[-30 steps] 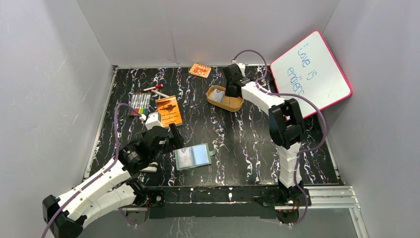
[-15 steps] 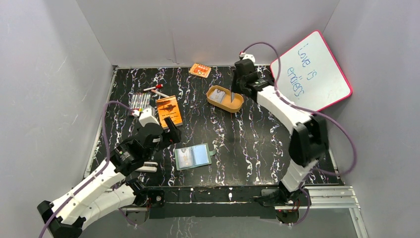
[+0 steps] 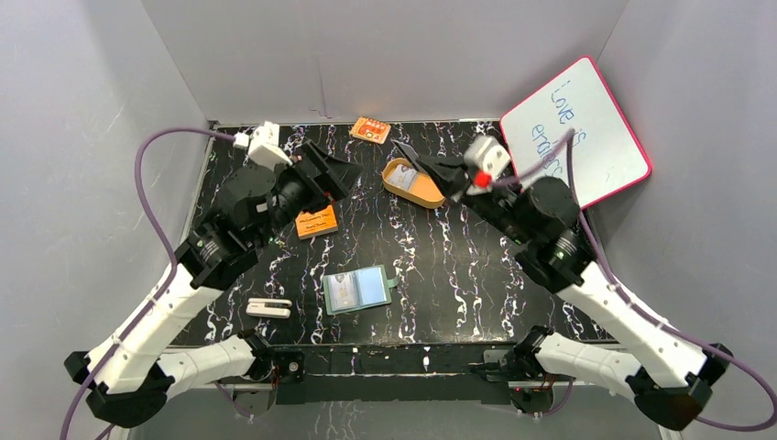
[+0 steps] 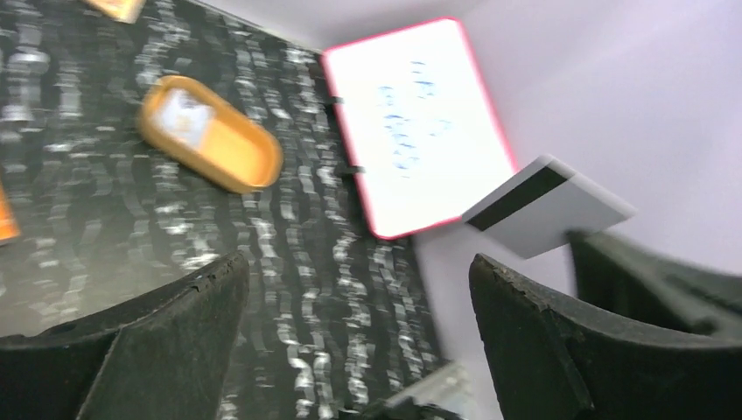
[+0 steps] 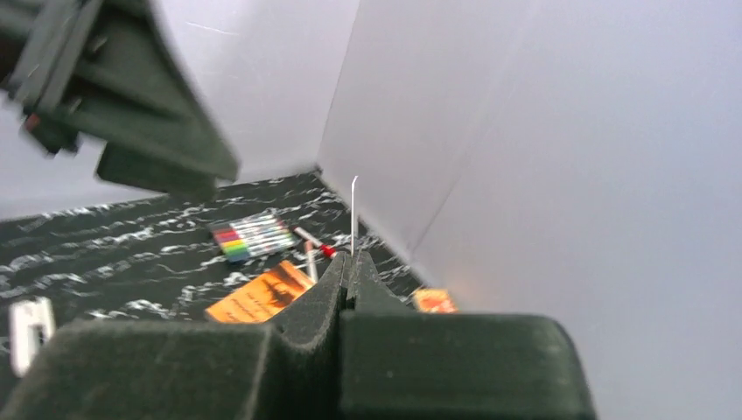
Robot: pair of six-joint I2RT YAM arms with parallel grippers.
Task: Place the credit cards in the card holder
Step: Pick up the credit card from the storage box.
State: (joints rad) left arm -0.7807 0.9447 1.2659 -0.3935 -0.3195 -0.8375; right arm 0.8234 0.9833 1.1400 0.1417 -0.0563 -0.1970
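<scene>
Top view: I see the card holder lying open on the worktop; one credit card sits in the tan tray. Left wrist: left fingers spread wide, empty. Right wrist: right fingers pinch a second card edge-on.

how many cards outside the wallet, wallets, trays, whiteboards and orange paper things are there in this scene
cards: 2 (held card in right gripper, tray card)
wallet: 1
tray: 1
whiteboard: 1
orange paper things: 2 (booklet, packet)
total: 7
</scene>
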